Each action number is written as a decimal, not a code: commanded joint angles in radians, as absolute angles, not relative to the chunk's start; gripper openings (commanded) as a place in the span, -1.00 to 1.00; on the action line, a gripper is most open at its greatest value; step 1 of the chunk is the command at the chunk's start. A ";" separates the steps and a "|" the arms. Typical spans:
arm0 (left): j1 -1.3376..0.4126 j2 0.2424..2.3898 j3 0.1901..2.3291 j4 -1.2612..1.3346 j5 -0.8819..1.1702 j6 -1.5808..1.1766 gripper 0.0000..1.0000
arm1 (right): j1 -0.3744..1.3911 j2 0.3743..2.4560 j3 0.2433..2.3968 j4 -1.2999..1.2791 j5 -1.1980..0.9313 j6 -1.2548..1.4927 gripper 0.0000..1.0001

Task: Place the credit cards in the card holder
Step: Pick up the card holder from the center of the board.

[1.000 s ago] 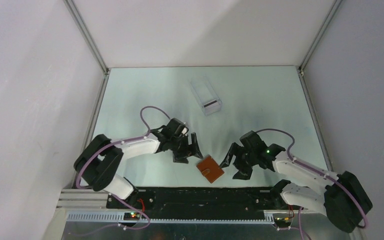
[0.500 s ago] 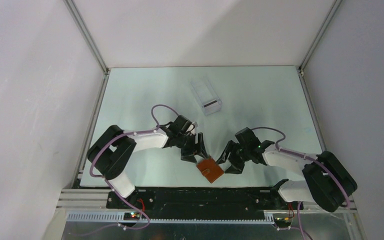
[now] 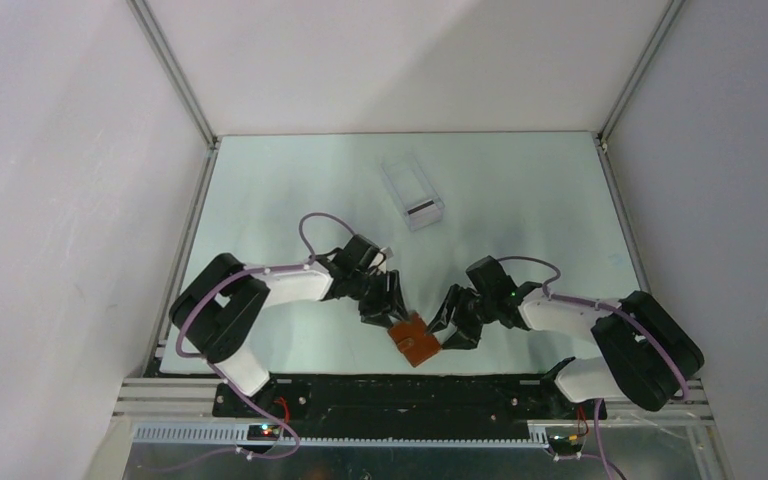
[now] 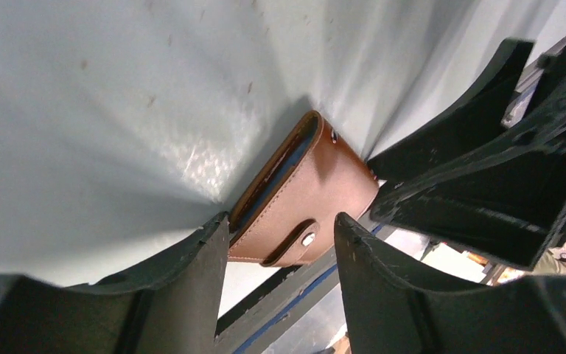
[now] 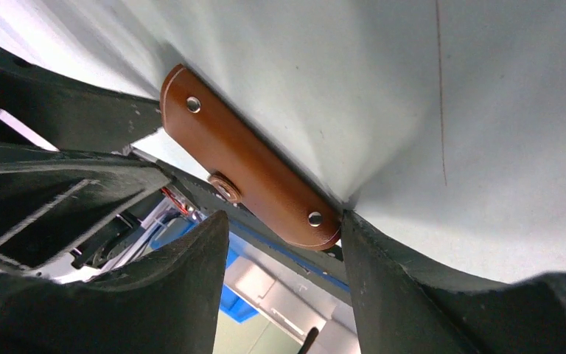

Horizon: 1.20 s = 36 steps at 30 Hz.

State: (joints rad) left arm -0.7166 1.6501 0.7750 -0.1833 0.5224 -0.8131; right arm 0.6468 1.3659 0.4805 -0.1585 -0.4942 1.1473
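**Top view:** nothing done yet. Credit cards [image 3: 417, 200] sit upper centre of table [image 3: 290, 190], well apart from card holder [image 3: 416, 342] at bottom centre, near the edge. Holder looks closed. L gripper [image 3: 392, 310] is at its upper-left corner, R gripper [image 3: 448, 328] at its right side. To do: open holder, fetch cards, insert.

**L wrist:** holder [image 4: 302, 192] mid-frame, snap tab fastened. L jaws approx half open, straddling its near end. Lower-left finger [image 4: 199, 273] touches the leather; firm clamp can't tell.

**R wrist:** holder [image 5: 250, 166] upper-left of centre, edge-on. R jaws also approx half open, lower-right finger [image 5: 368, 258] against its end. No cards held by either.
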 commanded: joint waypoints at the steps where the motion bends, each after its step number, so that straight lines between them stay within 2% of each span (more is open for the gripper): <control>1: -0.738 1.584 0.722 -0.176 0.553 -0.847 0.16 | 0.633 1.313 0.487 0.018 -0.450 1.149 0.22; 12: -0.735 1.483 0.646 -0.165 0.453 -0.923 -0.02 | 0.621 1.328 0.495 0.162 -0.505 1.141 0.27; 14: -0.735 1.486 0.644 -0.153 0.442 -0.933 -0.17 | 0.622 1.329 0.511 0.113 -0.484 1.128 0.31; 16: -0.735 1.497 0.643 -0.141 0.437 -0.939 -0.45 | 0.623 1.321 0.542 0.003 -0.455 1.103 0.35; 17: -0.736 1.499 0.644 -0.136 0.436 -0.941 -0.65 | 0.623 1.317 0.551 -0.029 -0.444 1.083 0.40; 19: -0.736 1.503 0.647 -0.123 0.438 -0.935 -0.89 | 0.624 1.297 0.579 -0.128 -0.384 1.047 0.48; 21: -0.735 1.503 0.656 -0.116 0.452 -0.906 -0.99 | 0.620 1.272 0.612 -0.230 -0.330 1.001 0.55; 25: -0.732 1.491 0.678 -0.134 0.472 -0.784 -1.00 | 0.611 1.240 0.676 -0.368 -0.280 0.892 0.68; 28: -0.730 1.486 0.703 -0.173 0.508 -0.695 -1.00 | 0.598 1.262 0.717 -0.409 -0.301 0.825 0.70; 36: -0.728 1.374 0.727 -0.236 0.582 -0.516 -1.00 | 0.590 1.405 0.780 -0.386 -0.496 0.659 0.70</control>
State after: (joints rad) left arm -0.7277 1.4696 0.6960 -0.2142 0.5076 -0.6449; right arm 0.5957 1.3525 0.7380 -0.3740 -0.3862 0.7708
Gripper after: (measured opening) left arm 0.006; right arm 0.851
